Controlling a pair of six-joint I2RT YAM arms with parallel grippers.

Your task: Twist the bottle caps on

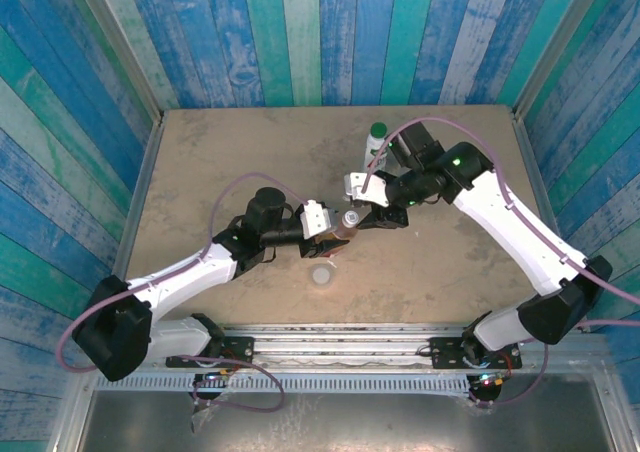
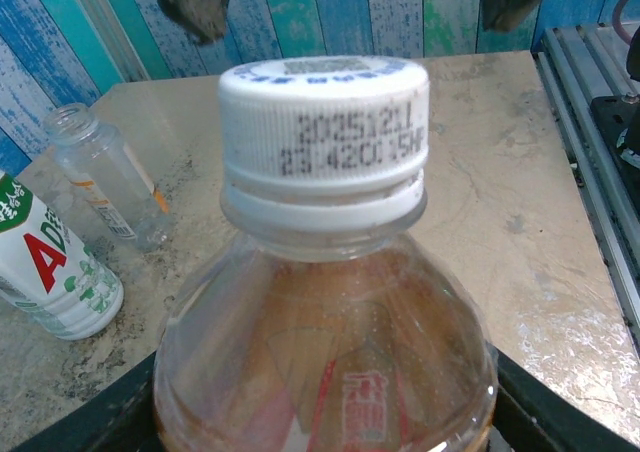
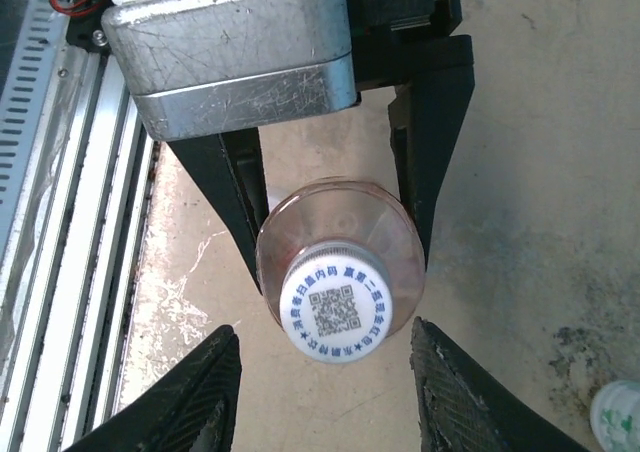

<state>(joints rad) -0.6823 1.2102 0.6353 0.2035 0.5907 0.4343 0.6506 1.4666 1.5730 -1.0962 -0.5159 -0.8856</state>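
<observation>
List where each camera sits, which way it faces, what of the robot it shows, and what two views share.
Top external: above and behind the bases, looking down on the table; left arm and right arm show.
Left wrist: on the left gripper, facing the amber bottle it clamps; its fingers at the bottom corners.
Right wrist: on the right gripper, facing the white cap top; its open fingers at the bottom.
Shared: both wrist views show that cap.
</observation>
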